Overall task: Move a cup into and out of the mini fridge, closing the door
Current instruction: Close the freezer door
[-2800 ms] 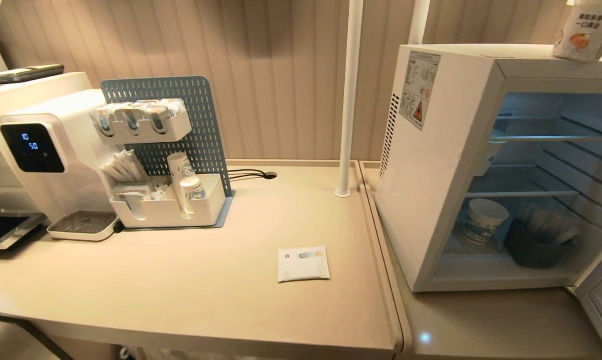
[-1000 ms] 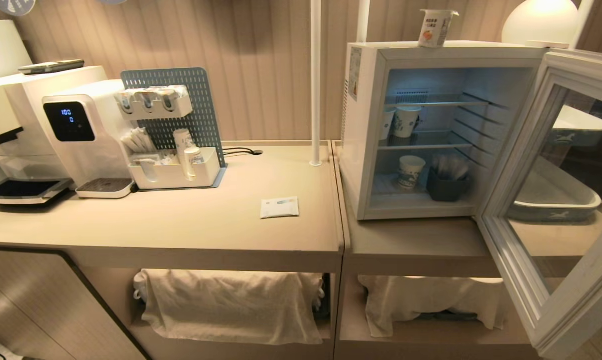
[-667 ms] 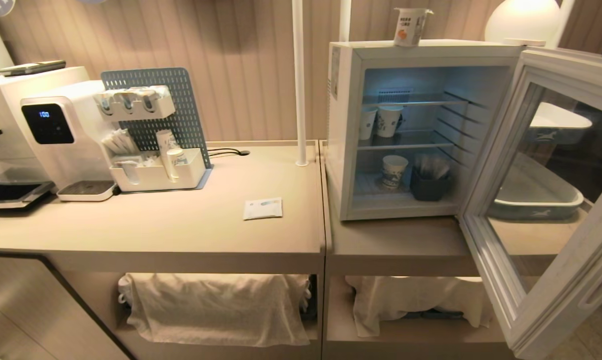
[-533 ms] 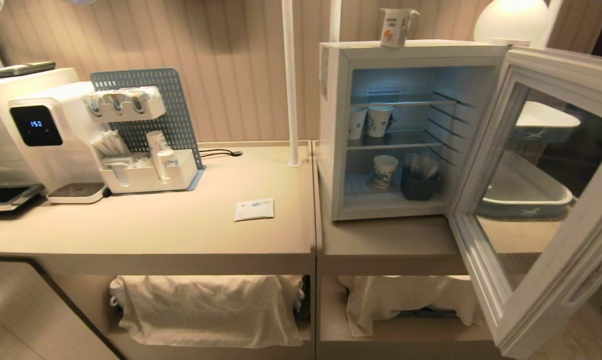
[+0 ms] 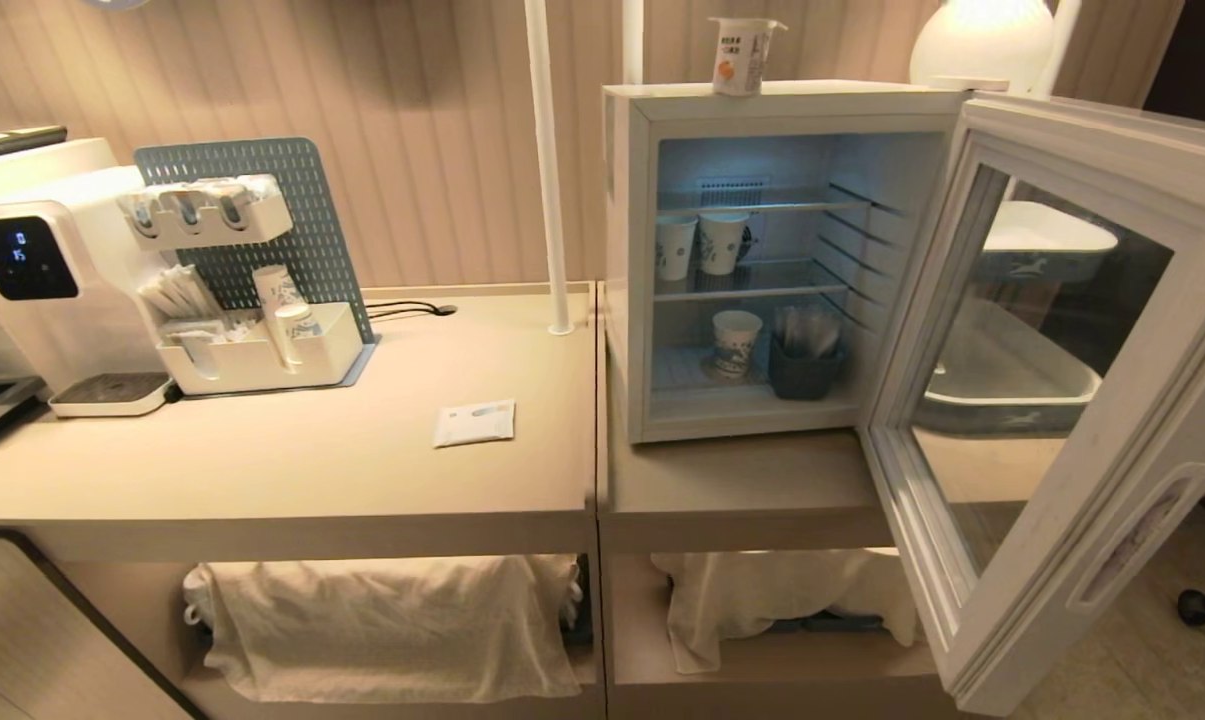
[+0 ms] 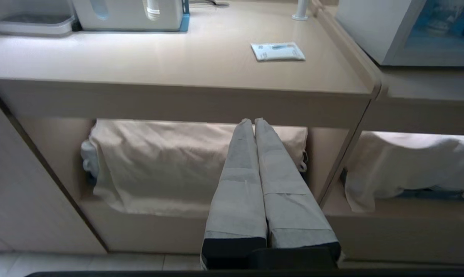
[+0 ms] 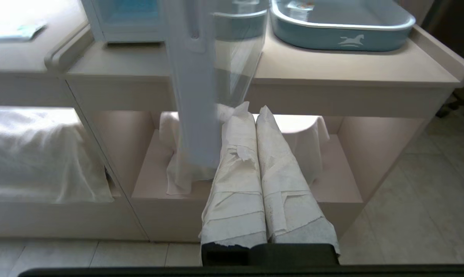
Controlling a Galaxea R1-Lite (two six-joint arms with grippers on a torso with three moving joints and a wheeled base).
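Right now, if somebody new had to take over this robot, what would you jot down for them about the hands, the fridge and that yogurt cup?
Left gripper: shut, empty, parked low in front of the counter's lower shelf.
Right gripper: shut, empty, parked low beside the door's edge.
Yogurt cup: upright on top of the mini fridge, not inside.
Door: swung wide open.
Inside: three patterned paper cups and a dark bin.
Done: door open.
Left: put the cup in, take it out, close the door.
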